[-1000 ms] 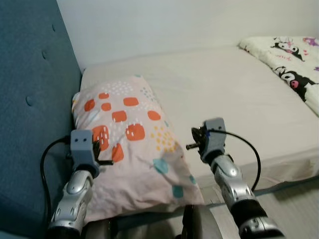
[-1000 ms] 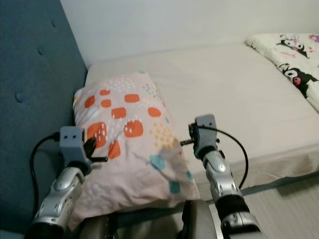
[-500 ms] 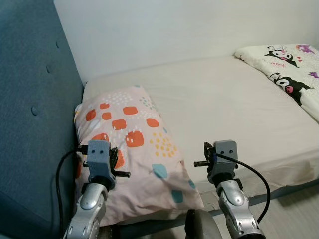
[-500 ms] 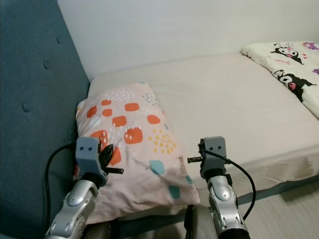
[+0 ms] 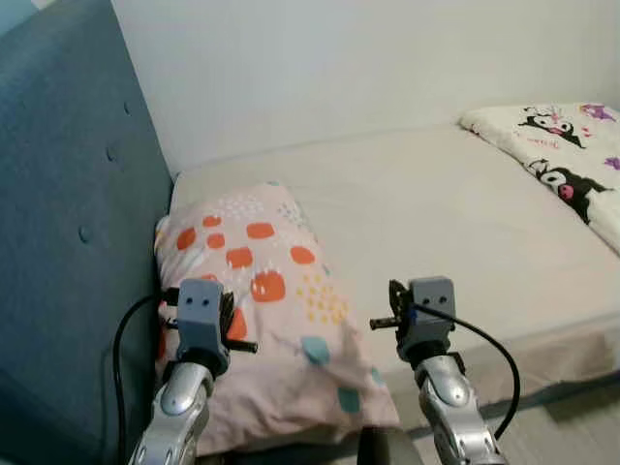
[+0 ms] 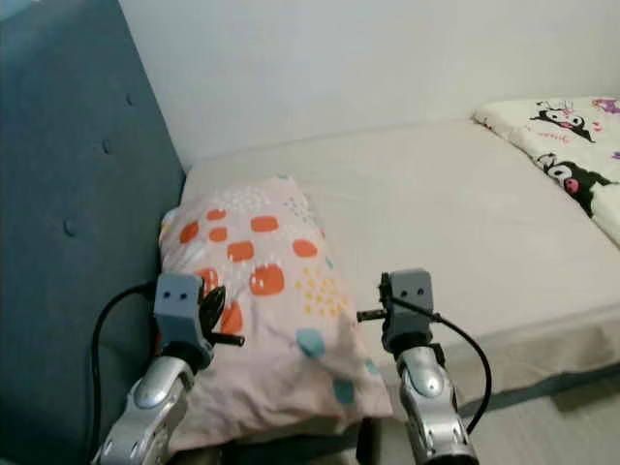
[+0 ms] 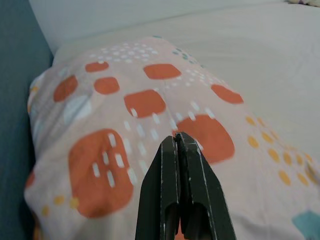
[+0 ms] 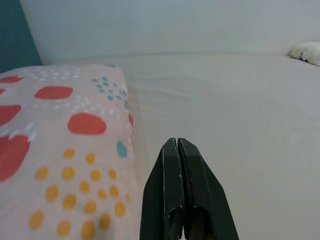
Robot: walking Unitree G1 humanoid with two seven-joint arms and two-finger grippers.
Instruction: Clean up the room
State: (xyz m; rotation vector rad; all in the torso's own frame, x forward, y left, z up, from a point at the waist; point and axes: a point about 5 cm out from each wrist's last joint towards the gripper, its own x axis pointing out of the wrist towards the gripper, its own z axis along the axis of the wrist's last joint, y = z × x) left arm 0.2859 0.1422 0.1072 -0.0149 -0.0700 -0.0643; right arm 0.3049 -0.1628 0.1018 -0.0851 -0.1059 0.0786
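A pink pillow point(image 5: 276, 281) with orange patches and teal spots lies at the head of the bed, against the blue headboard point(image 5: 68, 242). My left gripper point(image 7: 179, 138) hovers over the pillow's near left part, fingers shut with nothing between them; its wrist block point(image 5: 201, 312) is above the pillow's near left corner. My right gripper point(image 8: 177, 142) is shut and empty, just off the pillow's right edge over the bare mattress point(image 5: 446, 203); its wrist block point(image 5: 429, 302) is near the bed's front edge.
A white blanket point(image 5: 562, 155) with black cartoon figures lies on the bed's far right. A pale wall point(image 5: 339, 58) runs behind the bed. A strip of floor point(image 5: 581, 426) lies beyond the bed's front edge at the lower right.
The camera has shifted, so the whole scene sits differently. Both arms have risen a little. The pillow lies as before; both grippers stay shut.
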